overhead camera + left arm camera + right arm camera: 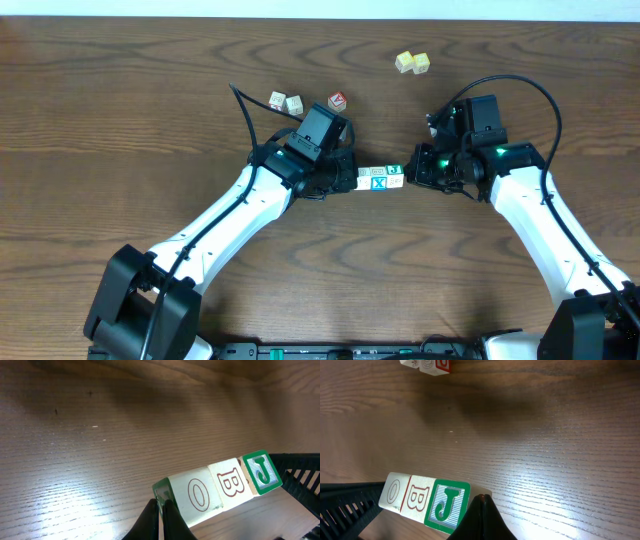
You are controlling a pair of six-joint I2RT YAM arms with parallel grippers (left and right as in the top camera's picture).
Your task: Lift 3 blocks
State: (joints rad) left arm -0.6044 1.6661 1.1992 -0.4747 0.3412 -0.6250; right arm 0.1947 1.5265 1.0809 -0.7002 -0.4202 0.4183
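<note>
**Row of three pinned end to end**

The three blocks (380, 178) sat in a row midway between the worktop (150, 100) side edges. The left claw (350, 180) and right claw (412, 172), each with fingers pressed together, butted its opposite ends. Judged: squeeze set, row lifted. The next move needs steady inward pressure while both arms hold still at this height

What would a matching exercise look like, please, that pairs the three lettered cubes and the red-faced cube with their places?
Things:
1. O block
2. B block
3. J block
4. red-faced cube

Places:
a. end of the row at the right hand
b. middle of the row
c. end of the row at the left hand
d. apart from the row

Pairs: 1-c, 2-b, 3-a, 4-d
</note>
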